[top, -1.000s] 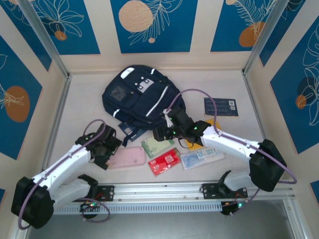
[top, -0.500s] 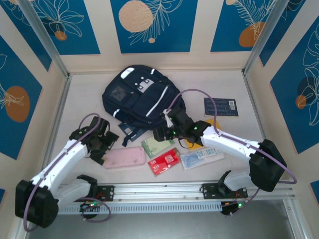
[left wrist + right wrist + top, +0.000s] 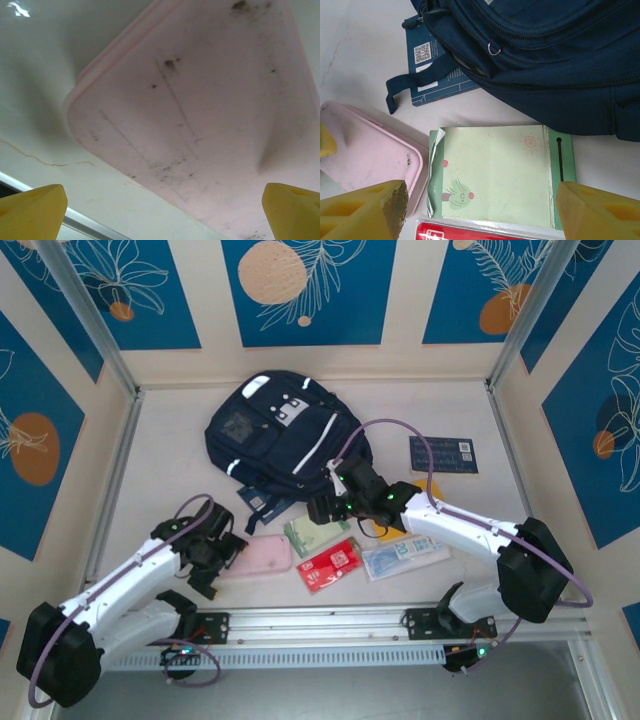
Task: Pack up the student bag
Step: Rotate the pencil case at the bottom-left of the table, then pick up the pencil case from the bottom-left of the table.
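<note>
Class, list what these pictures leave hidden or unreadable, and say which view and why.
- Student bag contents: top view, fabric covers them.
- Navy booklet: right wrist view, the bag overlaps it; print too small.
- Pink case: left wrist view, cut off by the frame edges.
- Red packet: right wrist view, cut off by the bottom edge.

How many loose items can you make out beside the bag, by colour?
Navy booklets: 2
Pink case: 1
Green notepad: 1
Red packet: 1
Clear packet: 1
Total: 6, besides something yellow half hidden under the right arm.
</note>
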Available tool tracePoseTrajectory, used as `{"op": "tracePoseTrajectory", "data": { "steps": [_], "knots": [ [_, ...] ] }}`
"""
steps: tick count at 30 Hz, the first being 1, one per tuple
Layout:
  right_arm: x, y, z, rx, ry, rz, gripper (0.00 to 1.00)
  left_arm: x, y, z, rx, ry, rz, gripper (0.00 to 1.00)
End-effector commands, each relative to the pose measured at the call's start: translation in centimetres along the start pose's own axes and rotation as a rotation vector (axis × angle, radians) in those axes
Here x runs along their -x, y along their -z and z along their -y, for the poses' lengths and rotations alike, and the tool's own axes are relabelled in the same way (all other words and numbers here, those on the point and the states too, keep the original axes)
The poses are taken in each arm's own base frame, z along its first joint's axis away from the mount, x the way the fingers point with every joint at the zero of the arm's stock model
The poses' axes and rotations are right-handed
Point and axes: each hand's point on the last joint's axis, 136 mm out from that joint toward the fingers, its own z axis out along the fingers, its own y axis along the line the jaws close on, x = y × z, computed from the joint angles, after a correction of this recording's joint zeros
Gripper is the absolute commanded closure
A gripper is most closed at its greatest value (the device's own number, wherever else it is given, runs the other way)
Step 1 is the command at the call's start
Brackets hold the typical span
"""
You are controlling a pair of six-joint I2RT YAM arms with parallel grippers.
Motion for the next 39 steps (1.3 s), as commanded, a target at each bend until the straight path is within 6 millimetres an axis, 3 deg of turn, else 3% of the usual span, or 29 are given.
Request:
{"op": "tracePoseTrajectory", "data": {
  "steps": [1,10,23,28,39],
  "knots": [
    [0.3,0.3,-0.3,0.011,-0.016,0.008,0.22,0.0,0.0,2.0,-0.071,0.026,0.006,0.00],
    [0.3,0.3,-0.4,0.020,-0.019,0.007,0.22,1.1,-0.8,4.2,-0.061,0.001,0.053,0.00],
    [0.0,-0.3,-0.1,0.011,-0.019,-0.007,0.22,4.7,0.3,6.4,-0.016,-0.005,0.118,0.00],
    [-0.1,-0.4,-0.1,0.011,-0.020,-0.009,0.22,4.2,-1.1,7.3,0.036,-0.012,0.051,0.00],
    [-0.2,-0.6,0.4,-0.007,-0.027,-0.009,0.22,4.1,-3.2,7.2,0.148,0.010,0.003,0.00]
  ]
}}
